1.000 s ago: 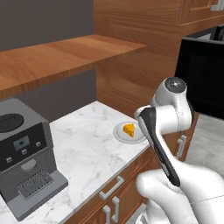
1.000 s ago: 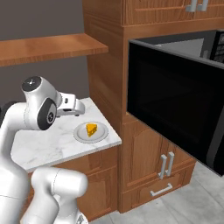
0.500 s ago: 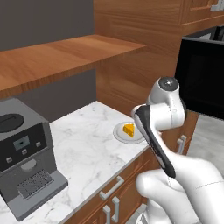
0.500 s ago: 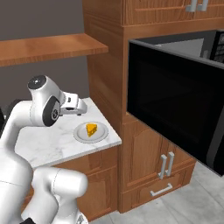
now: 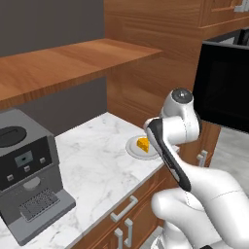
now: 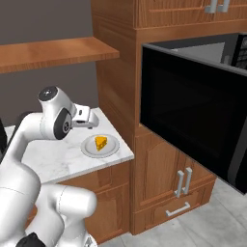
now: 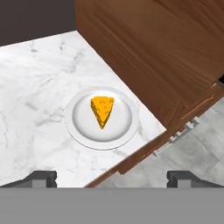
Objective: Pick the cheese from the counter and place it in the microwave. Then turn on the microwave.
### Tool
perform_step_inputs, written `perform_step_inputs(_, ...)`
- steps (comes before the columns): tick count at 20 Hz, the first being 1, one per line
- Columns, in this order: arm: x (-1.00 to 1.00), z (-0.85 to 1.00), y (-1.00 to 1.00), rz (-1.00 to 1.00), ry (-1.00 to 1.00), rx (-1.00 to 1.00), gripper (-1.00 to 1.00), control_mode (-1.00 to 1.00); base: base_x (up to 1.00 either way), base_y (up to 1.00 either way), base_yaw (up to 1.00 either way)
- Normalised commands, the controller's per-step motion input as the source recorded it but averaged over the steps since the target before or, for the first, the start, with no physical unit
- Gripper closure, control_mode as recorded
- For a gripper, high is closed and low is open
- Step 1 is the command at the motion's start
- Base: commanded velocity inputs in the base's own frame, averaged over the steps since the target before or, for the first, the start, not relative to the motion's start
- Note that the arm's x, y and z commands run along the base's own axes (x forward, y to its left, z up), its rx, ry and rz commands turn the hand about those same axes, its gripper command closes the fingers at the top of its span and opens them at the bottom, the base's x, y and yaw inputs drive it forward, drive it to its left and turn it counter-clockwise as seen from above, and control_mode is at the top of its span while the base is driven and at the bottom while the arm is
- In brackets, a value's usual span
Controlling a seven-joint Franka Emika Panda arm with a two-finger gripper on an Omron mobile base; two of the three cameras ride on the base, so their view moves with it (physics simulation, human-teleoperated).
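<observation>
The cheese [image 7: 102, 110] is a small orange-yellow wedge lying on a round grey plate [image 7: 78, 127] near the corner of the white marble counter [image 7: 30, 100]. My gripper [image 7: 112, 179] hangs above it, open wide, with nothing between its fingertips [image 7: 41, 177]. From the right base, the hand [image 6: 86, 118] is just left of and above the cheese [image 6: 100, 143]. From the left base, the cheese [image 5: 142, 144] peeks out beside my forearm. The black microwave [image 6: 193, 111] stands to the right, its dark door swung open and a strip of light grey inside [image 6: 205, 47] visible.
A grey coffee machine [image 5: 26, 170] stands on the counter's left part. A brown wooden shelf [image 5: 68, 63] overhangs the counter. A tall wooden cabinet wall [image 6: 118, 82] rises right behind the plate. Drawers with silver handles [image 5: 127, 206] run below the slab.
The arm has swung a little toward the plate, bringing the hand closer over the cheese. The cheese and plate have not moved.
</observation>
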Motion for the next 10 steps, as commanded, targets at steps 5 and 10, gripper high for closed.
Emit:
perform_step_inputs(5, 0.21, -0.23, 0.00, -0.01, 0.01, 0.03, -1.00, -1.00, 0.00, 0.00, 0.00)
perform_step_inputs(10, 0.23, -0.22, 0.00, -0.02, 0.01, 0.02, -1.00, -1.00, 0.00, 0.00, 0.00)
